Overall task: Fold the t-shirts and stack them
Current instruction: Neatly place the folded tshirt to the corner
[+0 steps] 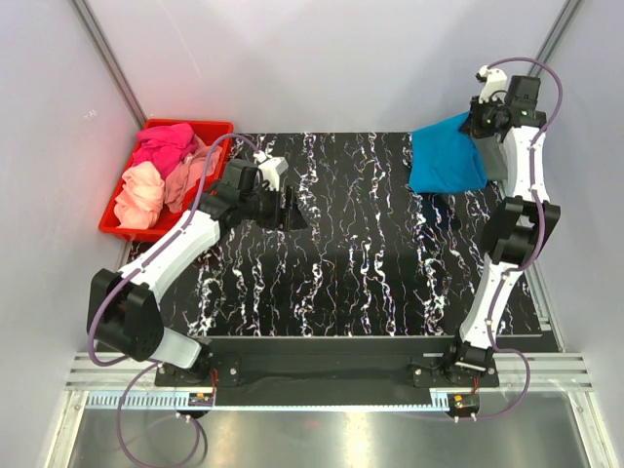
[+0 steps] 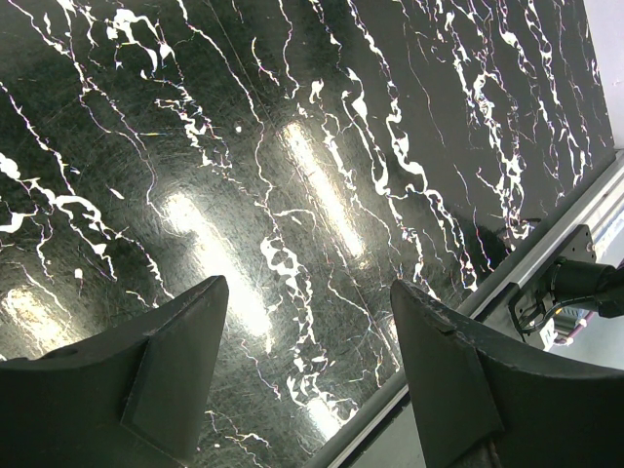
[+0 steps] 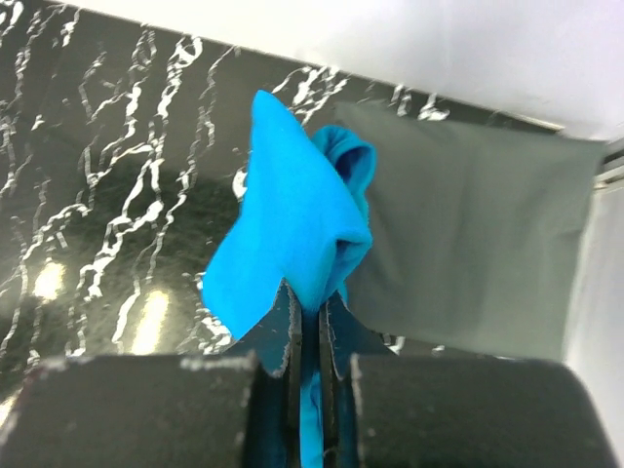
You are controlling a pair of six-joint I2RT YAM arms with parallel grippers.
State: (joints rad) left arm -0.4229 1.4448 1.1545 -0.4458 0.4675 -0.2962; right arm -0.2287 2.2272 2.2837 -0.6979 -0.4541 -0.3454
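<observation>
My right gripper (image 1: 475,124) (image 3: 309,297) is shut on the bright blue t-shirt (image 1: 445,156) (image 3: 292,239) and holds it up over the table's far right corner. A dark grey t-shirt (image 3: 468,239) lies flat and folded under it; in the top view it (image 1: 495,161) peeks out beside the arm. My left gripper (image 1: 292,210) (image 2: 307,292) is open and empty above the black marbled table, left of centre. Hot pink (image 1: 164,146), peach (image 1: 141,193) and salmon (image 1: 190,174) shirts lie crumpled in the red bin (image 1: 219,127).
The red bin stands at the far left corner, partly off the table. The black marbled table (image 1: 361,253) has a metal rail along its near edge (image 2: 546,234). White walls close in on both sides.
</observation>
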